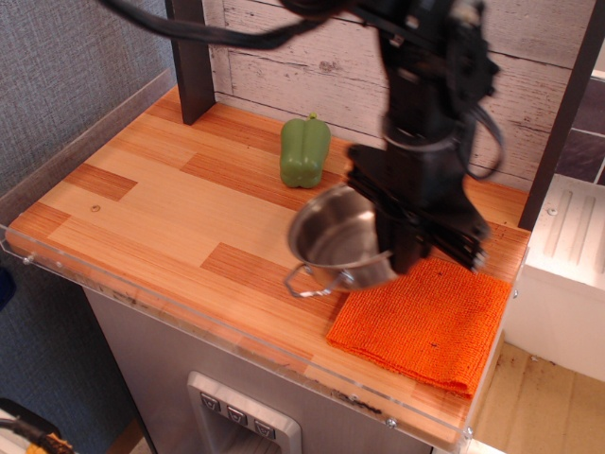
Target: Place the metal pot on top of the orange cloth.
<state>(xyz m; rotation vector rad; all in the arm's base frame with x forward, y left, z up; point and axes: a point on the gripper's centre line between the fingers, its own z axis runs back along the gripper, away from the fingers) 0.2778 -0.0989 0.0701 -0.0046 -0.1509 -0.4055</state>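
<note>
Observation.image view: my black gripper (402, 248) clenched on right rim of shiny shallow stainless-steel pot (336, 236), held tilted above wooden counter (loop handle dangling near side). Bright orange woven cloth (423, 323) lies right and nearer, partly beneath gripper.

We see our black arm reaching down from the far top edge, wrist near vertical, cables looping off to the left. Our end effector (392, 248) is clamped on the right rim of the metal pot (336, 238), carrying it tilted above the surface.
</note>
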